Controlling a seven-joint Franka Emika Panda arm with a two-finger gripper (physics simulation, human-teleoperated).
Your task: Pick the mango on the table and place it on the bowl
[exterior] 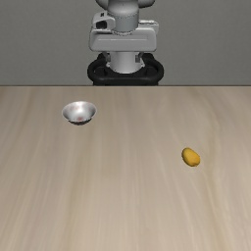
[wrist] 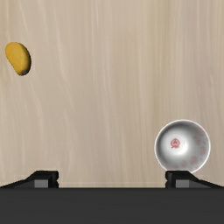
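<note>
Overhead, the gripper (wrist: 112, 180) hangs empty with fingers (wrist: 41, 180) spread for the coming grasp, mango (exterior: 191, 157) and bowl (exterior: 78, 113) lying well apart on the surface (exterior: 125, 201).

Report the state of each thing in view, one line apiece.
bowl: upright on the table, empty
mango: lying loose on the table, apart from the bowl, not grasped
jaws: open wide, holding nothing

arm (exterior: 123, 34): folded upright, compact, wrist aimed down | claw (wrist: 112, 179): spread wide apart, gripping nothing
</note>
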